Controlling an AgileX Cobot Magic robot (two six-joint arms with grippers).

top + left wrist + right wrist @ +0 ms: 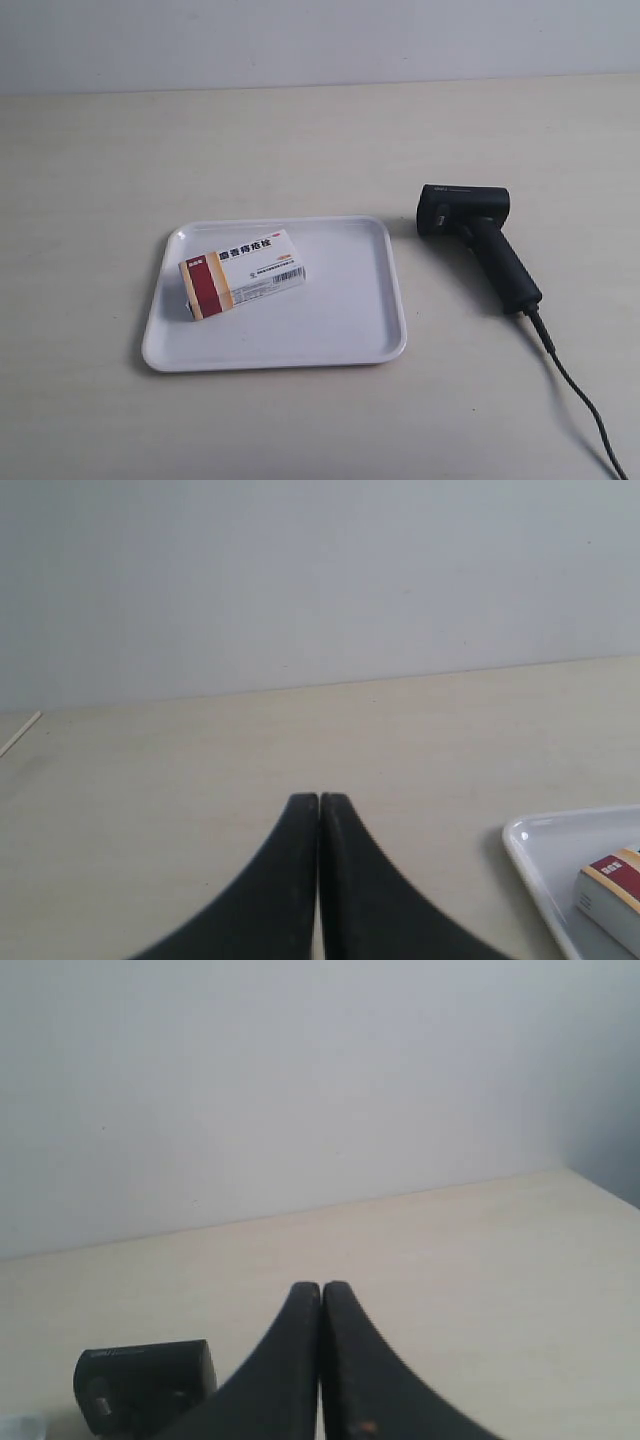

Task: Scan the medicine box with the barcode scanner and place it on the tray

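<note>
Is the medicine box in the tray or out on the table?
In: the medicine box lies flat inside the tray rim, toward its left.

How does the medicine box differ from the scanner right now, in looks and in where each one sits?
The box is a white carton with a dark red band; the scanner is black and pistol-shaped. The box lies inside the tray; the scanner lies on the table beside the tray. The scanner trails a cable; the box has none. Both lie flat, and no end effector holds either.

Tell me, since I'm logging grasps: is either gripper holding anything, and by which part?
Nothing is held. The left gripper and right gripper are shut on nothing; the medicine box lies on the tray.
</note>
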